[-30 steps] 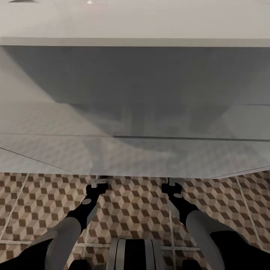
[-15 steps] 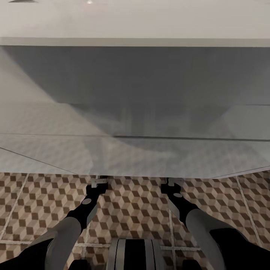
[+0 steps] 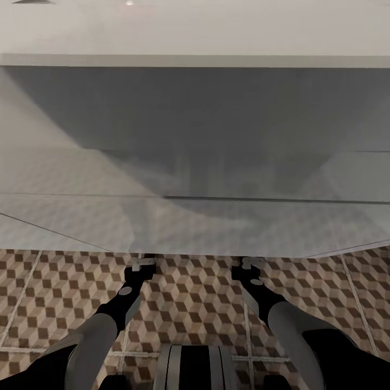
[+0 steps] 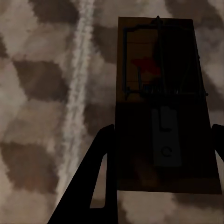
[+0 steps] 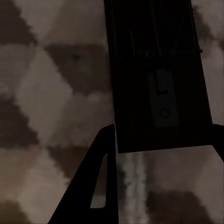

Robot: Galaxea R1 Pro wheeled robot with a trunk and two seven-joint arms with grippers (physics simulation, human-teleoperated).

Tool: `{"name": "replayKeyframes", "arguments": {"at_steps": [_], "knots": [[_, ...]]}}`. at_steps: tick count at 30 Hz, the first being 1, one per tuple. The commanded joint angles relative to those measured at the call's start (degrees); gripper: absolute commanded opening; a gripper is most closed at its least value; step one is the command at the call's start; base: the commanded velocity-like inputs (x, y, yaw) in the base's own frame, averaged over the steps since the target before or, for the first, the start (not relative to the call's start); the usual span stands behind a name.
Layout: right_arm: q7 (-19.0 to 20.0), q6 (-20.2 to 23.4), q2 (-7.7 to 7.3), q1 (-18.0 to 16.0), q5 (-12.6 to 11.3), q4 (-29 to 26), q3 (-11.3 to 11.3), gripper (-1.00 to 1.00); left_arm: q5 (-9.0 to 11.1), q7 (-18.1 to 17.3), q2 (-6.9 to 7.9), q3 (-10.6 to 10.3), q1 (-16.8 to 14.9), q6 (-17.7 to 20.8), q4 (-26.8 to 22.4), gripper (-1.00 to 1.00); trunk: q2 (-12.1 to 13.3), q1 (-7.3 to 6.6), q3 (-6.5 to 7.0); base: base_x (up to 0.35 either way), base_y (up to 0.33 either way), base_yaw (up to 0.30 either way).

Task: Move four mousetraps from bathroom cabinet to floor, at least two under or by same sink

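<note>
mousetrap [image 4: 163,112] between left gripper [image 4: 161,161] fingers; same right gripper [image 5: 161,161].

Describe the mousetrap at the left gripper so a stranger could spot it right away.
Low under the white sink, above the cube-patterned floor, find the left gripper. Between its fingers sits a flat dark-brown mousetrap; a red patch under its wire marks it.

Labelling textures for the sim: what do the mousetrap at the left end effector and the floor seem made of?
The mousetrap looks like a matte wooden board with thin metal wire, by its brown face and dark bars. The floor looks like ceramic tile, by its printed cube pattern and pale grout lines.
</note>
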Motion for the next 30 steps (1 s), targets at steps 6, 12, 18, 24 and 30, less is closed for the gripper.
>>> {"name": "replayKeyframes", "arguments": {"at_steps": [6,12,18,24,30], "knots": [[0.1,-0.2,0.01,0.0,-0.5,0.1,-0.3,-1.00,-0.7,0.4,-0.03,0.2,0.0,-0.2,0.1,-1.00,0.0,-0.01,-0.03,0.000,0.000,0.000],[0.3,-0.2,0.01,0.0,-0.5,0.1,-0.6,-1.00,-0.7,0.4,-0.03,0.2,0.0,-0.2,0.1,-1.00,0.0,-0.01,-0.03,0.000,0.000,0.000],[0.5,-0.2,0.07,0.0,-0.5,0.1,-0.6,-1.00,-0.7,0.4,-0.03,0.2,0.0,-0.2,0.1,-1.00,0.0,-0.01,-0.03,0.000,0.000,0.000],[0.6,-0.2,0.06,0.0,-1.2,0.4,-0.6,-1.00,-0.8,0.4,-0.03,0.2,0.0,-0.2,0.1,-1.00,0.0,-0.01,-0.03,0.000,0.000,0.000],[0.6,-0.2,-0.04,0.0,-3.5,2.2,-0.6,-1.00,-0.8,0.4,-0.03,0.2,0.0,-0.2,0.1,-1.00,0.0,-0.01,-0.03,0.000,0.000,0.000]]}}
